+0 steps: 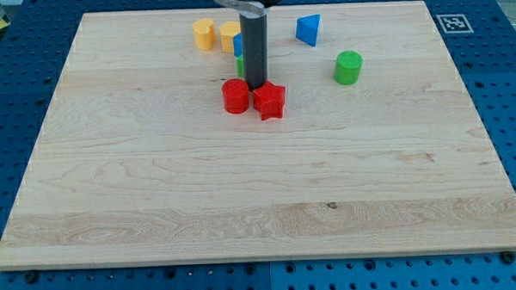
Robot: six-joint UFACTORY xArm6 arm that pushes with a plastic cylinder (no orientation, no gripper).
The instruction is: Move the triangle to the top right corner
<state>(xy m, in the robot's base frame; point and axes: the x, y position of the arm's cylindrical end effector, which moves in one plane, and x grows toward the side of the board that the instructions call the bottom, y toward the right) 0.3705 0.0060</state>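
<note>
Several small plastic blocks sit toward the view's top of the pale wooden board (156, 192). The blue triangle block (308, 30), the one to be moved, lies near the top edge, right of centre and well short of the top right corner. My tip (256, 86) carries no pincer at all, being a bare rod; it stands just above the red cylinder (236, 97) and the red star-shaped block (269, 101), well apart from the triangle. I judge this the approach step, with no push begun. Next, my tip should probably travel to the triangle's left side, avoiding the green cylinder (348, 67), then push rightward along the top edge.
</note>
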